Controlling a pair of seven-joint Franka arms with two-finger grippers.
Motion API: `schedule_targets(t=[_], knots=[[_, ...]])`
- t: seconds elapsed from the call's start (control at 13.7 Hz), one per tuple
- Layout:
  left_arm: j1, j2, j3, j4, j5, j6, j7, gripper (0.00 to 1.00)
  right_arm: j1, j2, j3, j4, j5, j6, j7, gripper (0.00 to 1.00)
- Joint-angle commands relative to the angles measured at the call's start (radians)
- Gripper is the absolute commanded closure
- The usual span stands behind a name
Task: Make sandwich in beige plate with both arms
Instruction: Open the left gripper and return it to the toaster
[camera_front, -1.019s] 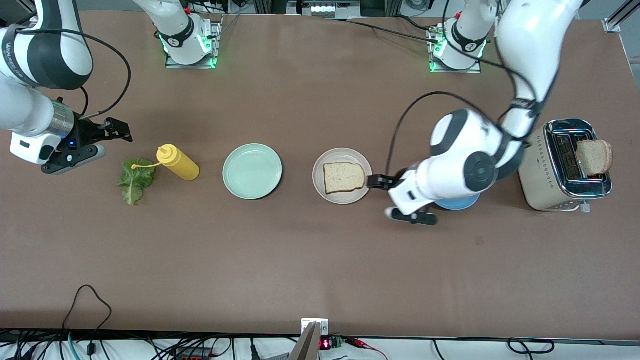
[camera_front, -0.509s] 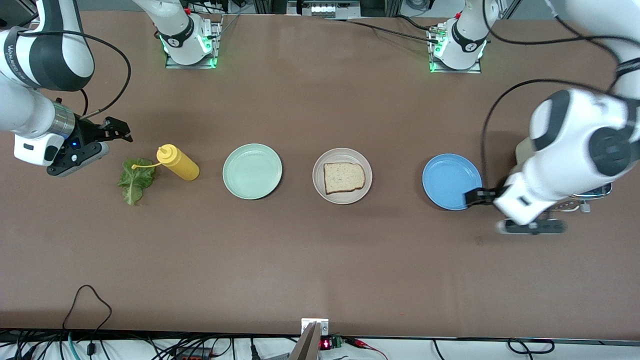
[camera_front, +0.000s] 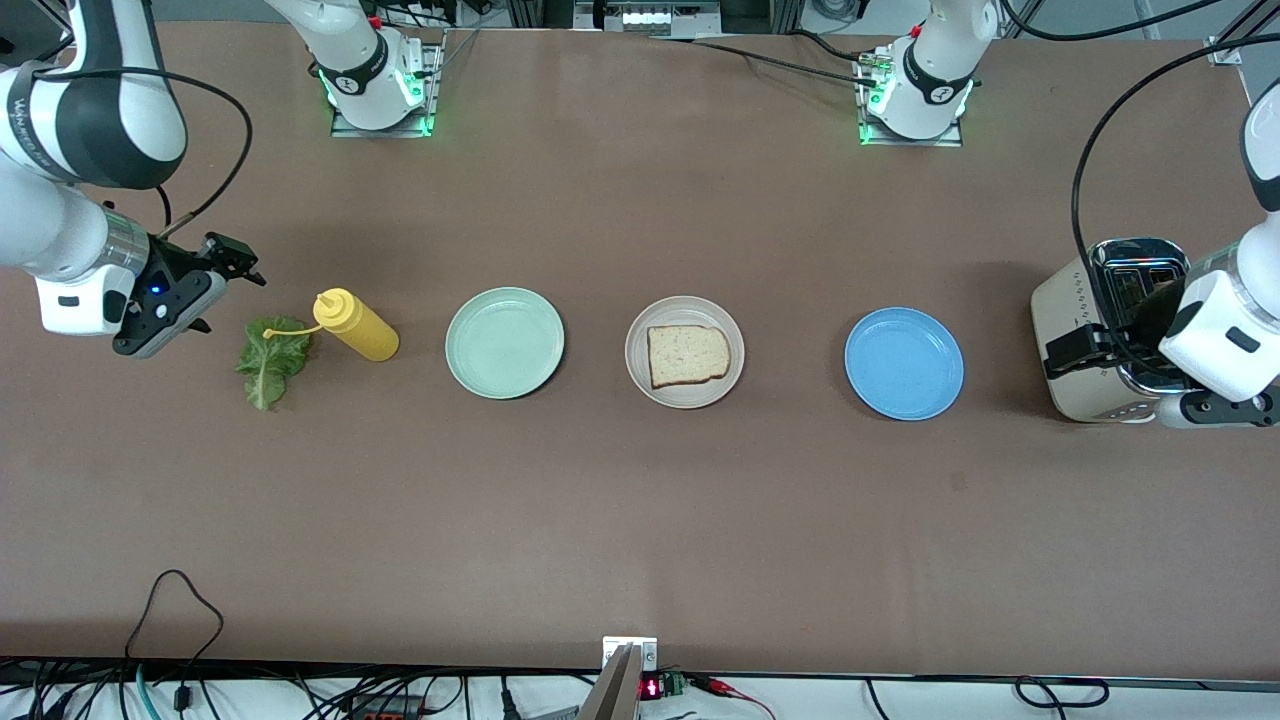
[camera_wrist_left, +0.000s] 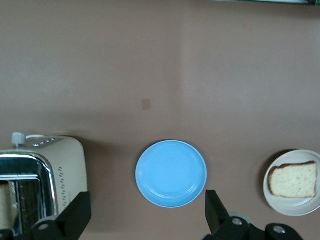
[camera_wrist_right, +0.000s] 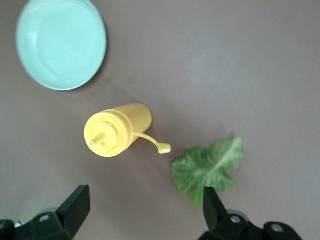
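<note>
One toast slice (camera_front: 688, 355) lies on the beige plate (camera_front: 650, 385) at the table's middle; both also show in the left wrist view, the slice (camera_wrist_left: 294, 179) on the plate (camera_wrist_left: 290, 210). The green lettuce leaf (camera_front: 270, 358) lies on the table toward the right arm's end, and shows in the right wrist view (camera_wrist_right: 210, 167). My right gripper (camera_front: 232, 260) hangs open and empty above the table beside the leaf (camera_wrist_right: 142, 200). My left gripper (camera_front: 1075, 352) is open and empty over the toaster's (camera_front: 1090, 340) edge (camera_wrist_left: 147, 200). The second slice is hidden by the left arm.
A yellow squeeze bottle (camera_front: 357, 325) lies beside the lettuce, its cap dangling. A mint green plate (camera_front: 505, 342) sits between the bottle and the beige plate. A blue plate (camera_front: 904, 362) sits between the beige plate and the toaster (camera_wrist_left: 45, 170).
My left arm swung away from beside the beige plate, past the blue plate, to the toaster, now covering the slice there. My right gripper shifted slightly toward the lettuce.
</note>
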Motion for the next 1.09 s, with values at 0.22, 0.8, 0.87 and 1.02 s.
schedule_targets(t=[0.22,0.8,0.87,1.02], knots=[[-0.23,-0.123,0.366,-0.069,-0.089,-0.021,0.085,0.0,-0.147,0.028,0.002,-0.126,0.305,0.101,-0.644,0.0],[-0.24,-0.264,0.415,-0.289,-0.129,0.031,0.12,0.0,-0.334,0.175,0.002,-0.172,0.598,0.021,-1.313,0.0],[-0.24,-0.272,0.413,-0.299,-0.128,0.035,0.12,0.0,-0.348,0.207,0.002,-0.172,0.633,0.003,-1.364,0.0],[-0.24,-0.283,0.412,-0.306,-0.125,0.04,0.119,0.0,-0.349,0.265,0.002,-0.172,0.713,-0.017,-1.458,0.0]])
